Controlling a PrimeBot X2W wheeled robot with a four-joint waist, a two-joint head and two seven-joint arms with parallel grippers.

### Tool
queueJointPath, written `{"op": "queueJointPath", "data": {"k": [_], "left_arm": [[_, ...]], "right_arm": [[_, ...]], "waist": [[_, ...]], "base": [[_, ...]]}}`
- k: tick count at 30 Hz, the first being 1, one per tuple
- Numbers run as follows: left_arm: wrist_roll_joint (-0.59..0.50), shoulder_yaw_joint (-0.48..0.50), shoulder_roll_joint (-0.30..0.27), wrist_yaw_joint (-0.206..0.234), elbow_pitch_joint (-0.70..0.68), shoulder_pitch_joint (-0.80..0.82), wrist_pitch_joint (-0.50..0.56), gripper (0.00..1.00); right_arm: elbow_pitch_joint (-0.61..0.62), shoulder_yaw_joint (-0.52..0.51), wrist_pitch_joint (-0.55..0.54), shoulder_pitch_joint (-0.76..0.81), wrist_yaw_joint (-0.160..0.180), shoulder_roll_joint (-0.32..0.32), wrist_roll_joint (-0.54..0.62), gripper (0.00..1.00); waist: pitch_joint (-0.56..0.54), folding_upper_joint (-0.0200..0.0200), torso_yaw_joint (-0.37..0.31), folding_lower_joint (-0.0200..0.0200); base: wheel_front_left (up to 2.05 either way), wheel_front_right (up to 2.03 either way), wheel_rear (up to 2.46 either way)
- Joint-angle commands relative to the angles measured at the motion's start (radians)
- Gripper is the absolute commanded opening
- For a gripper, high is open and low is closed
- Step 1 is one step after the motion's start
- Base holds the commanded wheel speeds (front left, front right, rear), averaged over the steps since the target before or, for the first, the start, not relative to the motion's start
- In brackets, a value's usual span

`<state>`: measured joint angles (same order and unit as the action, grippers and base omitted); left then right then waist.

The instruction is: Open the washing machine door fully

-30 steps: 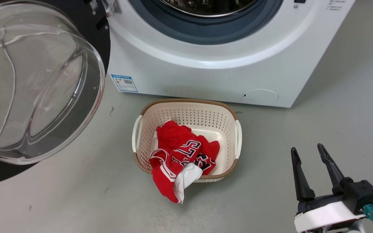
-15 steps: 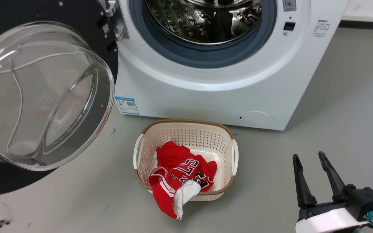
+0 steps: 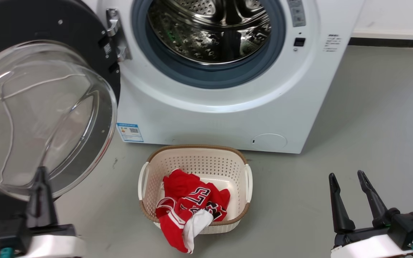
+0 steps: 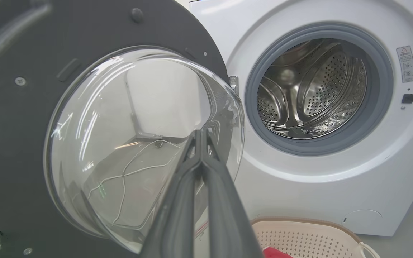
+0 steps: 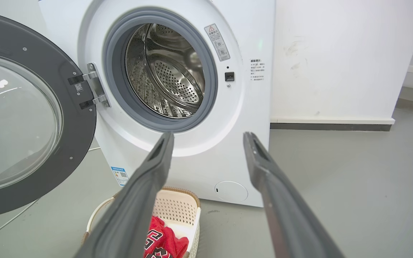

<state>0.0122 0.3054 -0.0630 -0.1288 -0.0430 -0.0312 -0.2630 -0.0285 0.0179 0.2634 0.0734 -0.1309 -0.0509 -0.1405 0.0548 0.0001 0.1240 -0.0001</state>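
Washing machine: one, a white front-loader [image 3: 221, 118] on the grey floor [image 3: 371, 125]; its top is cut off in the head view.
Washing machine door: one [image 3: 45, 118], black rim with a bulging clear glass bowl. It is swung wide out to the left of the opening, on one metal hinge [image 3: 115, 36]. Its left and lower edges run out of the head view.
Drum: one, perforated steel [image 3: 210, 32], ringed by one grey-blue rubber seal [image 3: 206, 77]. I see nothing in the part on view.
My left fingers: two [image 4: 192, 172], pressed together tip to tip with nothing between them, in front of the glass bowl. I cannot tell whether they touch it. In the head view they read as one dark blade.
My right fingers: two [image 3: 337, 200], spread apart and empty, well clear of the machine, over bare floor.
Laundry basket: one, cream and perforated [image 3: 195, 147], just in front of the machine.
Garment: one, red with white trim [image 3: 185, 200], spilling over the basket's near rim. Its lettering is folded and hard to read.
Label sticker: one, blue [image 3: 129, 132]; print too small to read.
Round flap: one [image 3: 269, 142], low on the front.
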Motion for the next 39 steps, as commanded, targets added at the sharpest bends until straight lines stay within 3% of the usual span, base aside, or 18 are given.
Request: {"op": "queueJointPath", "data": {"k": [1, 11, 12, 13, 14, 15, 39], "left_arm": [[0.001, -0.035, 0.004, 0.004, -0.014, -0.018, -0.003, 0.0], [0.041, -0.168, 0.012, 0.032, -0.02, -0.062, -0.003, 0.0], [0.048, -0.179, 0.012, 0.034, -0.016, -0.067, -0.003, 0.16], [0.05, -0.19, 0.012, 0.035, -0.012, -0.07, -0.003, 0.39], [0.05, -0.2, 0.013, 0.037, -0.009, -0.071, -0.003, 0.84], [0.05, -0.207, 0.012, 0.04, -0.011, -0.07, -0.003, 1.0], [0.033, -0.296, 0.013, 0.089, 0.049, -0.092, -0.003, 1.0]], "right_arm": [[0.009, -0.003, 0.002, 0.013, 0.0, 0.002, -0.005, 1.0], [0.063, -0.003, 0.002, 0.047, 0.0, 0.002, -0.004, 1.0], [0.068, -0.006, 0.002, 0.052, 0.0, 0.002, -0.005, 1.0], [0.072, -0.005, 0.002, 0.055, 0.0, 0.002, -0.005, 1.0], [0.075, -0.006, 0.002, 0.056, 0.0, 0.002, -0.003, 1.0], [0.078, -0.006, 0.002, 0.058, 0.0, 0.002, -0.002, 1.0], [0.071, -0.004, 0.002, 0.077, 0.0, 0.002, 0.003, 1.0]], "waist": [[-0.013, -0.0001, -0.023, 0.0001], [-0.04, -0.0001, -0.105, 0.0001], [-0.041, -0.0001, -0.111, 0.0001], [-0.042, -0.0001, -0.115, 0.0001], [-0.043, -0.0001, -0.119, 0.0001], [-0.043, -0.0001, -0.122, 0.0001], [-0.055, -0.0001, -0.136, 0.0001]], "base": [[0.0, 0.0, 0.0], [0.0, 0.0, 0.0], [0.0, 0.0, 0.0], [0.0, 0.0, 0.0], [0.0, 0.0, 0.0], [0.0, 0.0, 0.0], [0.0, 0.0, 0.0]]}}
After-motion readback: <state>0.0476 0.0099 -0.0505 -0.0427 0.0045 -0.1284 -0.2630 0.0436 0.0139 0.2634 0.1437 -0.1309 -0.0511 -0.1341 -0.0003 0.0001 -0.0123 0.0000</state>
